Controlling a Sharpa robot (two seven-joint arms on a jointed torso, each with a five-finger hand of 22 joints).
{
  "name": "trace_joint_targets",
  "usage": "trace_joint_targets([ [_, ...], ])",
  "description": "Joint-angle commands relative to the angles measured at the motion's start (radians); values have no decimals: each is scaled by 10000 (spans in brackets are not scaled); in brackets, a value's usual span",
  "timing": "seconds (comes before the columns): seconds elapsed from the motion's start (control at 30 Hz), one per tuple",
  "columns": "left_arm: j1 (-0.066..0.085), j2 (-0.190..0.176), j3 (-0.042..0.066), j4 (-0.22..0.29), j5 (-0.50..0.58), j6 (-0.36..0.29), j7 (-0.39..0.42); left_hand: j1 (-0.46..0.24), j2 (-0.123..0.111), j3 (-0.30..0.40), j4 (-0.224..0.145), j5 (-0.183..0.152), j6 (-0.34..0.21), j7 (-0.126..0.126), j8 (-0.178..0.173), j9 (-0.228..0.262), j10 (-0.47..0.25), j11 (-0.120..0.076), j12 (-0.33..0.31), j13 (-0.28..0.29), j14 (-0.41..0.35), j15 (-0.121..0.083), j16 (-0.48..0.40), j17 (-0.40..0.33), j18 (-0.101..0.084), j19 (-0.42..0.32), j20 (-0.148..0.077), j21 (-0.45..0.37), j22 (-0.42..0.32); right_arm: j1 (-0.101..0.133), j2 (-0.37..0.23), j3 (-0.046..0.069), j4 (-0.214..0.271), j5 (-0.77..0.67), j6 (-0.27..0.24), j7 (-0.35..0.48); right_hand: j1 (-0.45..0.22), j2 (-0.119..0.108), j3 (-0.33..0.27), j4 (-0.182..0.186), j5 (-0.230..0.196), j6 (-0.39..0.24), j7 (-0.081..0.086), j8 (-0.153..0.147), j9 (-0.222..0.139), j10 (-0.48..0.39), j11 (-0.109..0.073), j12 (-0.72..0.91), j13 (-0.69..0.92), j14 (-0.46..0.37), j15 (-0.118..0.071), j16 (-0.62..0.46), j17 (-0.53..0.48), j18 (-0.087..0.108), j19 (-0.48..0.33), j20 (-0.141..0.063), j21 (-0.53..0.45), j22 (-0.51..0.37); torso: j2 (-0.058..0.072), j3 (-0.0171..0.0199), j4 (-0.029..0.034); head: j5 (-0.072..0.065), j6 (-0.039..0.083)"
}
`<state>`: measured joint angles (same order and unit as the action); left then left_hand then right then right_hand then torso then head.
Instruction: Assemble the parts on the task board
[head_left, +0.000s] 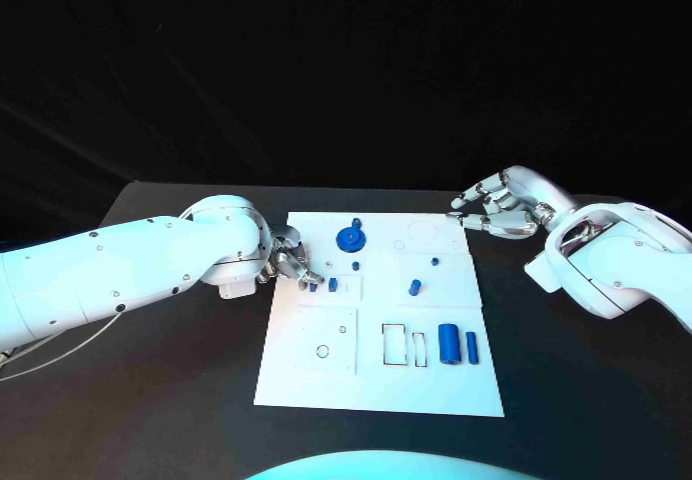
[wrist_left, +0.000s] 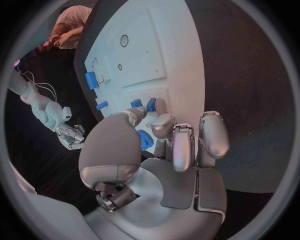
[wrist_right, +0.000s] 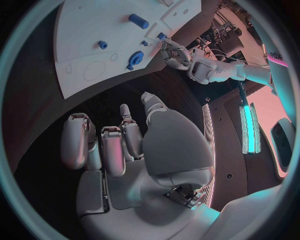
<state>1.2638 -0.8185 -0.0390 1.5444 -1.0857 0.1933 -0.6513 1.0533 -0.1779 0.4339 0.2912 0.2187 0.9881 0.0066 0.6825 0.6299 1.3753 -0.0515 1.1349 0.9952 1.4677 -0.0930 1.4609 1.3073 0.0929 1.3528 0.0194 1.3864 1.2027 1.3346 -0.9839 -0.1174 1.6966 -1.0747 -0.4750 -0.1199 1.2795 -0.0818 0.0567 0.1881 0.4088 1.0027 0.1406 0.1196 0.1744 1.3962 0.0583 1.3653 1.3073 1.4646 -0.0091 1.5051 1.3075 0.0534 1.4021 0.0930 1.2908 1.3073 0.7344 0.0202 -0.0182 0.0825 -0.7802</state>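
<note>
Your left hand (head_left: 289, 262), fingers curled at the task board's (head_left: 433, 390) left edge, sits beside two small upright blue pegs (head_left: 333, 284); grasp unclear. Right hand (head_left: 498, 212) holds nothing.

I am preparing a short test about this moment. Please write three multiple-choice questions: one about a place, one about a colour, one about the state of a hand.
1. Where is the left hand?
A. at the task board's left edge
B. off the table
C. over the two blue cylinders

2. What colour is the round gear-like part?
A. red
B. blue
C. yellow

3. What does the right hand hold?
A. a cylinder
B. the board
C. nothing

Key: 1 A, its fingers reach the small parts there. 2 B, blue on white. 3 C, it hovers empty beside the board's far right corner.
</note>
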Motion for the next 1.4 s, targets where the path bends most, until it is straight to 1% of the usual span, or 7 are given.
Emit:
trace_joint_targets([
  [0.03, -7, -71, 13, 88, -11, -392, 8, -172, 35, -399, 11, 11, 7, 54, -104, -37, -65, -8, -83, -132, 690, -59, 56, 1320, -129, 37, -32, -2, -48, -5, 9, 2, -15, -19, 11, 88, -37, 87, -14, 52, 36, 11, -26, 41, 11, -35, -27, -46, 593, 733, -74, -60, 1278, 189, -42, -13, -65, 365, -2, -4, 1, -13, 8],
  [0.5, 3, -323, 161, 268, 1000, -1841, 797, -310, 449, -1769, 7, 13, -490, 263, -445, -148, -711, 161, -804, -1100, 671, 36, 26, 1290, 33, -438, 38, -471, -845, -25, 33, 1, -64, 1, 10, 97, -58, 86, -30, 70, 35, 2, -25, 42, 11, -34, -26, -46, 593, 730, -73, -69, 1264, 192, -47, -13, -79, 357, -3, -2, 0, -31, 76],
  [0.63, 5, -360, 166, 262, 1893, -2678, 1703, 1, 653, -2019, -2, 23, -1319, 696, -960, -420, -2375, 552, -2645, -3207, 289, 362, -674, 506, 420, -1841, 267, -1825, -2967, -31, 29, 1, -71, 6, 10, 96, -58, 86, -30, 70, 35, 2, -25, 42, 11, -34, -26, -46, 593, 730, -73, -69, 1264, 192, -47, -13, -79, 357, -5, 12, 8, -40, 100],
  [0.8, 2, -344, 141, 276, 2284, -3656, 2866, 1206, 526, -2124, -160, 35, -2146, 1166, -1333, -826, -3617, 1007, -3060, -3556, -557, 776, -1967, -1027, 850, -3422, 592, -3584, -5282, -34, 27, 1, -82, 8, 9, 95, -58, 86, -30, 70, 35, 2, -25, 42, 11, -34, -26, -46, 593, 730, -73, -69, 1264, 192, -47, -13, -79, 357, -1, 6, 5, -69, 144],
  [0.97, -95, -230, 19, 266, 943, -4655, 4434, 3193, 390, -1199, -487, 62, -2361, 1483, -1658, -1412, -4758, 1277, -4021, -4383, -1701, 1030, -3463, -2728, 884, -3812, 847, -4363, -5839, -41, 33, 1, -100, 20, 16, 100, -63, 89, -34, 77, 38, -2, -25, 43, 11, -37, -26, -50, 589, 731, -73, -68, 1267, 193, -49, -14, -86, 352, -7, 5, 2, -103, 176],
  [1.17, -343, -47, -32, 233, -1270, -5225, 5517, 3886, -86, -909, -479, 48, -2236, 1452, -2027, -2085, -5058, 1330, -4573, -5136, -1719, 1082, -3370, -2890, 914, -3658, 901, -4479, -5930, -57, 40, -2, -111, 33, 27, 108, -62, 90, -34, 78, 40, -3, -25, 43, 11, -36, -27, -50, 589, 730, -73, -71, 1261, 194, -50, -14, -89, 351, 4, 0, -2, -154, 217],
  [1.4, -462, 325, -110, 73, -3239, -4978, 5525, 4610, -417, -392, -671, 54, -1876, 1453, -2696, -3120, -5065, 1420, -5500, -6445, -1992, 1144, -3560, -3643, 910, -3681, 933, -4408, -5851, -71, 57, -5, -107, 37, 41, 120, -57, 95, -33, 77, 47, -5, -26, 44, 11, -41, -28, -55, 584, 729, -74, -73, 1258, 194, -51, -14, -93, 348, 8, 7, 0, -143, 252],
])
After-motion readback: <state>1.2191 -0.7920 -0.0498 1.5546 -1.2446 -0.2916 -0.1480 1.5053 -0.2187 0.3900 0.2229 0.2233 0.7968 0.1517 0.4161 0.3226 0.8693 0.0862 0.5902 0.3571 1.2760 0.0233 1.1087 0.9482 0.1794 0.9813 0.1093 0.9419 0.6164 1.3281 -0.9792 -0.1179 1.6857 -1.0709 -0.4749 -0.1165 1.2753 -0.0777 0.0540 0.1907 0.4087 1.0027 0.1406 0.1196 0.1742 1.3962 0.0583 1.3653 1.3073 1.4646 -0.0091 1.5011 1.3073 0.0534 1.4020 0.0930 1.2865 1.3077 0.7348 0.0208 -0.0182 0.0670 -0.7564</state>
